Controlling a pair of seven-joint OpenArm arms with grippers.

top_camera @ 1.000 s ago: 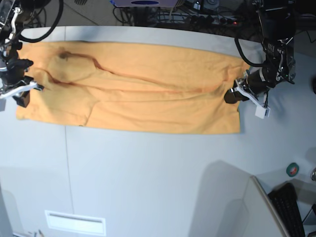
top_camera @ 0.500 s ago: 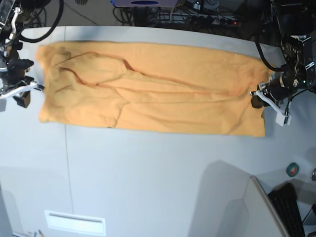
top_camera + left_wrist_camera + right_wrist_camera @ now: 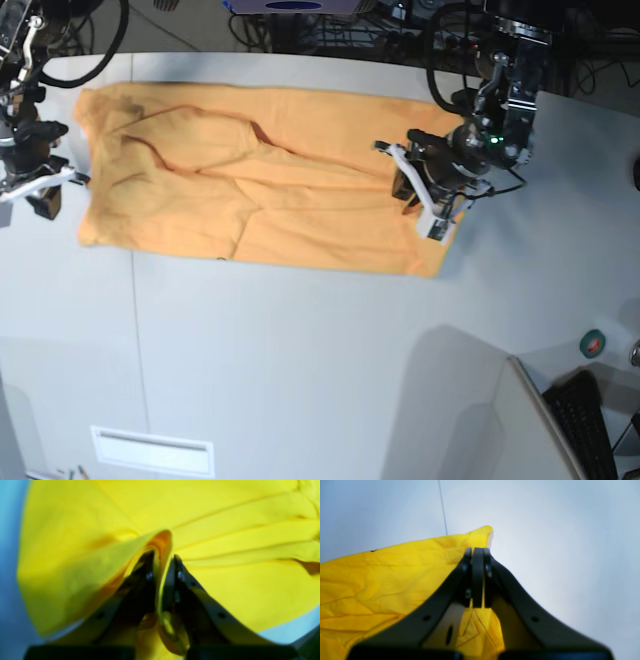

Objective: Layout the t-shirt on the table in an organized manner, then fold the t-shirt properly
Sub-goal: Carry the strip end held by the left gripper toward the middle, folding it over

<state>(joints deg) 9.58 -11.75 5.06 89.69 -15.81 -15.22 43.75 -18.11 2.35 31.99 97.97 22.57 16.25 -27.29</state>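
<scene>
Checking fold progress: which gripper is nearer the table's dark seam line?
Right. The right gripper sits close beside the seam; the left gripper, pinching the t-shirt, is far across.

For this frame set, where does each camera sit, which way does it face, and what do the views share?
Base: overhead, looking down on the white-grey table and the orange-yellow cotton t-shirt; both arms show.
Left wrist: behind the left tool, facing along it; it pinches shirt fabric.
Right wrist: behind the right tool, shut over the shirt's edge, table beyond.
Shared: all three views show the shirt.
</scene>
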